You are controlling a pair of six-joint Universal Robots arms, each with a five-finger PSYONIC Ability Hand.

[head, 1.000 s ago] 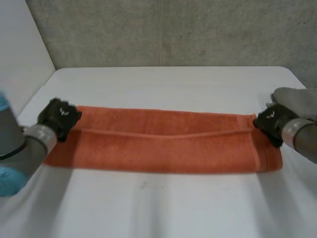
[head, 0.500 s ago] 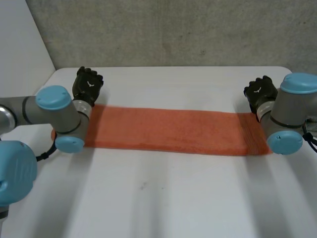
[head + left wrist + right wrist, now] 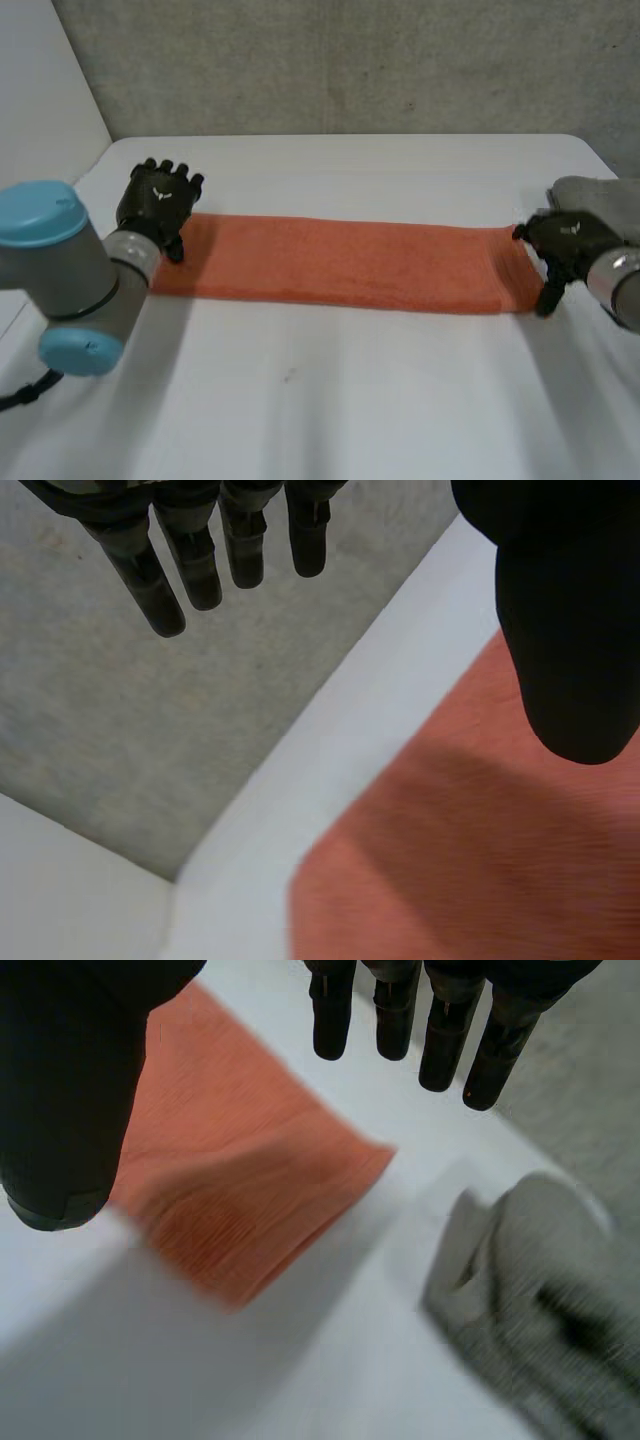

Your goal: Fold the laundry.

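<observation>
Overhead, orange towel (image 3: 340, 265) across table (image 3: 350, 400); up close, left hand (image 3: 565, 630) and right hand (image 3: 70, 1090) open-fingered over its ends.

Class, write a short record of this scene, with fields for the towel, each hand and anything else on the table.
towel: orange, a long flat strip across the table
left hand: open, at the towel's left end
right hand: open, at the towel's right end
grey cloth: bunched, beside the towel's right end, apart from it
held: nothing
</observation>
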